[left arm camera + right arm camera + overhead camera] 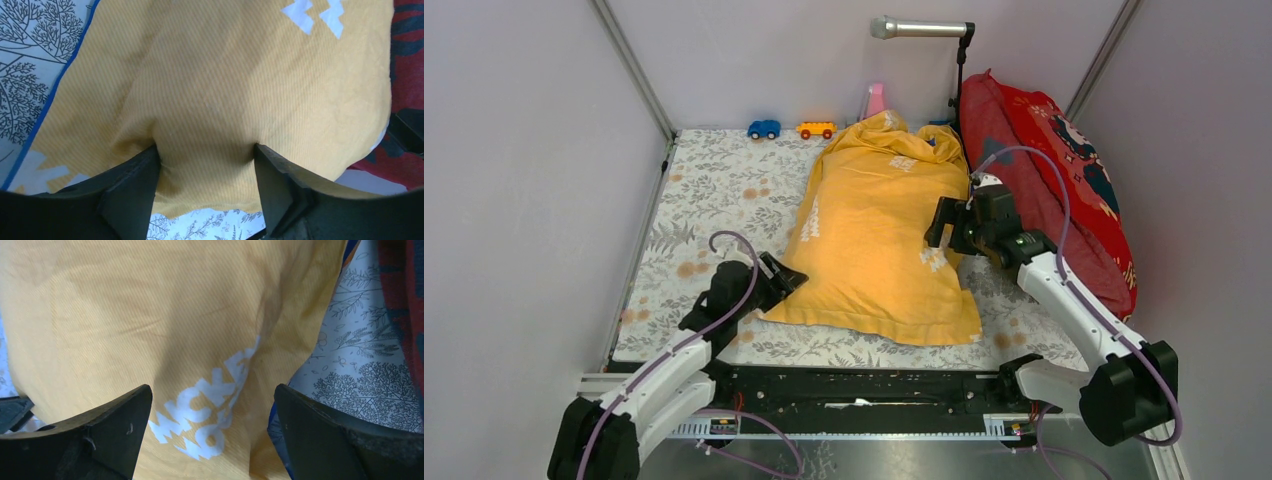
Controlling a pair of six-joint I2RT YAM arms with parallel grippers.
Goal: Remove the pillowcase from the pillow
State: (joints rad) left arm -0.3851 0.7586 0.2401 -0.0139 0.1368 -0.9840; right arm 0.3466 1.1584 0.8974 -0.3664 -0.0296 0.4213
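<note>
The orange-yellow pillowcase lies lengthwise in the middle of the table, bulging, with white lettering on it. The pillow is hidden inside it. My left gripper is at the case's near left corner. In the left wrist view the left gripper is open, with a bulge of the orange pillowcase fabric between its fingers. My right gripper hovers at the case's right edge. In the right wrist view the right gripper is open over the white lettering, with the pillowcase below and nothing held.
A red patterned cushion leans on the right wall, close behind my right arm. A blue toy car, an orange toy car and a pink object stand at the back edge. A microphone hangs above. A floral cloth covers the table.
</note>
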